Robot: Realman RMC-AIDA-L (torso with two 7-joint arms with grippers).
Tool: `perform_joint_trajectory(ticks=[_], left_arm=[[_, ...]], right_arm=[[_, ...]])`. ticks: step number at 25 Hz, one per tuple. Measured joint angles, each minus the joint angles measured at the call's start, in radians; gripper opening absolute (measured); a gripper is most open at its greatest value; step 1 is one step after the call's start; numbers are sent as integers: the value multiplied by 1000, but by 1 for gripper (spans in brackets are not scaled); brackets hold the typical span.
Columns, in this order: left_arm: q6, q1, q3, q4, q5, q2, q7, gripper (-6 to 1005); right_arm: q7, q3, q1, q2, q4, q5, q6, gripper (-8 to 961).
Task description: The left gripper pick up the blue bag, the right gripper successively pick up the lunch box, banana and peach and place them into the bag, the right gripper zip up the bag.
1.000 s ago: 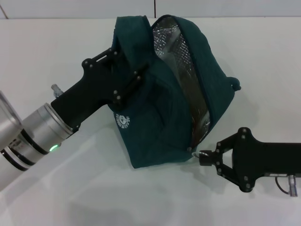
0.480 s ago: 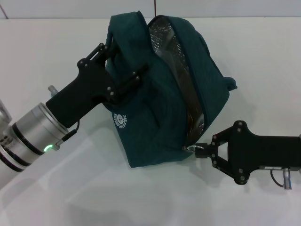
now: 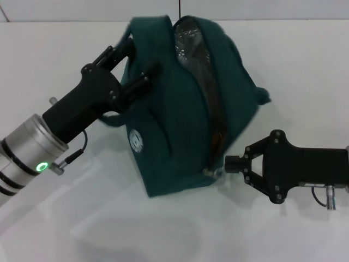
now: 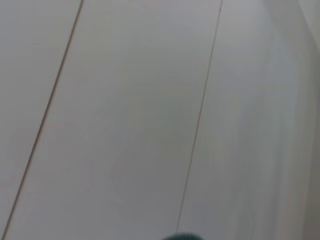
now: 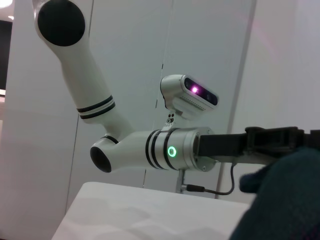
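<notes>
Right claw (image 3: 232,164) is shut beside the zip pull (image 3: 210,171); left claw (image 3: 128,65) is open by blue bag (image 3: 174,120).

Head view: we look down from above, close on the white table (image 3: 65,229).
Left wrist view: we face pale wall panels (image 4: 125,120).
Right wrist view: we look low across the table toward the left arm (image 5: 150,147), shared with the head view.

The dark teal blue bag (image 3: 174,114) stands tilted on the white table, zip part-open, silvery lining showing.
</notes>
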Motion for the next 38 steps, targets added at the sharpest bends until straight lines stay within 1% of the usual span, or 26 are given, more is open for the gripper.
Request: perform_joint_trajectory(ticks=[7,10,13,15,18,21,22,26,29,34,38], left_arm=[[26,28,0,23,0,4,-78,826],[29,58,1,47,0,5,-83,825],[74,96,4,68,4,6,-71,824],[120,124,6,73,10,8,-45,822],[184,184,11,75,16,5,37,820],[206,228,40,70,35,3,106,820],[208,242,62,69,43,3,128,820],[210,270,132,68,56,7,183,820],[210,277,149,67,57,7,214,820],[209,273,152,66,58,6,221,819],[209,264,153,66,58,6,222,819]], right_arm=[[-1,0,15,-2,5,0,1,34],[-1,-1,16,-2,0,0,1,35],[-1,-2,17,-1,-1,11,1,35],[-1,-5,18,0,-2,26,1,35],[4,-9,19,-2,-3,31,-2,36],[53,-21,21,-8,-8,21,-8,36],[82,-27,24,-10,-13,9,-8,36],[235,-46,58,-13,-40,-119,-7,37],[289,-46,67,-13,-48,-174,-1,37],[297,-51,59,-3,-48,-185,32,154],[300,-82,59,2,-40,-177,61,245]])
